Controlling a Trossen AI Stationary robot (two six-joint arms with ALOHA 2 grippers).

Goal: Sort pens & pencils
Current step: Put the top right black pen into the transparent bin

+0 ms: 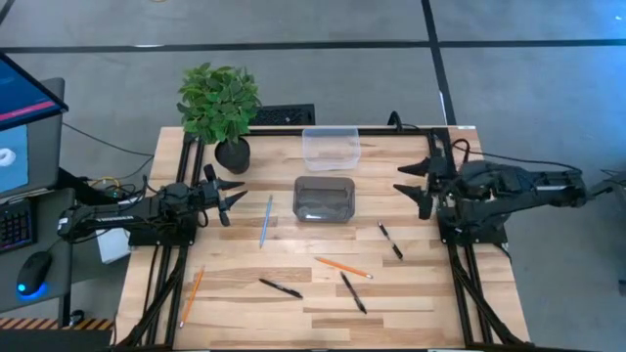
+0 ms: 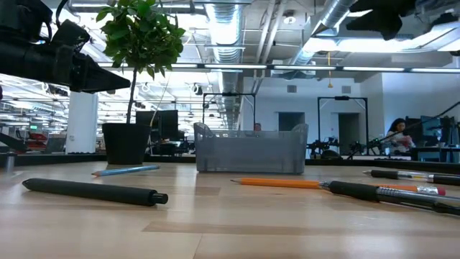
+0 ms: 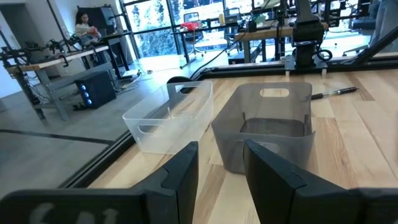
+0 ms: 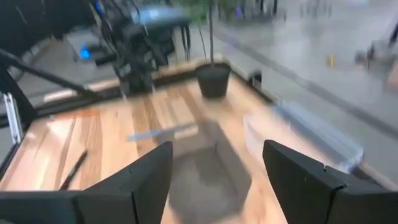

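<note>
On a pale wood-plank table, seen from above, sit two bins near the middle: a smoky grey plastic bin, w/ a clear plastic bin just behind it toward the far edge. Both look to hold nothing.

Left of the clear bin stands a small green potted plant in a black pot.

Pens & pencils all lie loose on the tabletop, none in either bin. The light blue pencil lies left of the grey bin, near the left gripper. One orange pencil lies in front of the grey bin, between two pens. The other orange pencil lies near the front left corner, well apart from the rest. Three short black pens: one front-centre, one just right of it, below the orange pencil, and one to the right of the grey bin, toward the right arm.

Left gripper hovers at the table's left side, pointing toward the bins, fingers spread apart w/ nothing between them. Right gripper hovers at the right side, facing the bins, fingers spread wide, also holding nothing.

Beyond the table's left edge: a monitor & a computer mouse.
</note>
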